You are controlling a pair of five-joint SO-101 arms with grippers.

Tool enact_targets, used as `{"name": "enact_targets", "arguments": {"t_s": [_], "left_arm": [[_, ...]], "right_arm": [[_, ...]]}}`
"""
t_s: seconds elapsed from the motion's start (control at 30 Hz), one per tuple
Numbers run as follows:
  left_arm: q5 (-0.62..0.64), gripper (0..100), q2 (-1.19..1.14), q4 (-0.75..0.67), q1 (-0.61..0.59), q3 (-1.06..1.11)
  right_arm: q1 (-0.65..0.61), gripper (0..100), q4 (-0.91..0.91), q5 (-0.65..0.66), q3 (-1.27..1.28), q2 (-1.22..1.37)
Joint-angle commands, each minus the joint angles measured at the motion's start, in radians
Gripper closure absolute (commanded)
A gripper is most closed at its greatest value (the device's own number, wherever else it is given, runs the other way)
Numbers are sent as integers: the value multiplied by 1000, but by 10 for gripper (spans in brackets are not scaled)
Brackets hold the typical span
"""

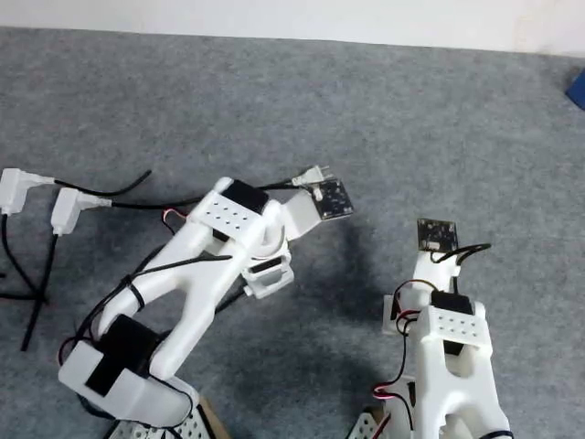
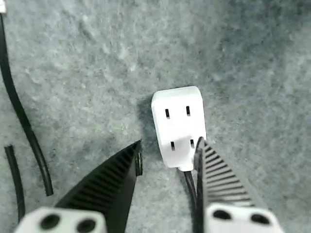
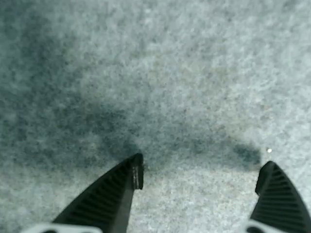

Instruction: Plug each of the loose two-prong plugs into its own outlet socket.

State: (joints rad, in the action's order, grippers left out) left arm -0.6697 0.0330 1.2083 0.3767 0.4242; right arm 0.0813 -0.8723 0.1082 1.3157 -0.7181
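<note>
Grey felt table (image 1: 457, 110). White outlet socket (image 2: 177, 121) lies slots-up between the left gripper (image 2: 168, 145)'s parted fingers, probably lined up for a steadying grasp. Right gripper (image 3: 201, 165) hangs wide apart over bare felt. Pronged plug (image 1: 315, 174) lies nearby, unplugged.

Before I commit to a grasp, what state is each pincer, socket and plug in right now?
Socket: lying flat, all slots empty.
Left pincer: open, straddling it.
Right pincer: open, empty, above bare carpet.
Outer white plug: seated in its own socket.
Inner white plug: seated in its own socket.
</note>
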Motion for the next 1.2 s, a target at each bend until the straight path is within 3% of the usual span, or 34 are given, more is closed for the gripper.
{"name": "enact_targets", "arguments": {"t_s": [0.0,0.37,0.6,0.87,0.93,1.0,1.17], "left_arm": [[0,822,15,46,2,-4],[60,778,5,68,5,-4],[60,778,-71,-35,5,41],[69,787,-166,-40,7,-30],[66,843,-166,-40,18,-30],[41,980,-168,-40,39,-30],[-120,992,-165,28,116,4]], "right_arm": [[-7,642,-7,14,-5,7],[-7,642,-7,14,-5,7],[-7,642,-7,14,-5,7],[-7,642,-7,14,-5,7],[-7,642,-7,14,-5,7],[-7,642,-7,14,-5,7],[-7,642,-7,14,-5,7]]}}
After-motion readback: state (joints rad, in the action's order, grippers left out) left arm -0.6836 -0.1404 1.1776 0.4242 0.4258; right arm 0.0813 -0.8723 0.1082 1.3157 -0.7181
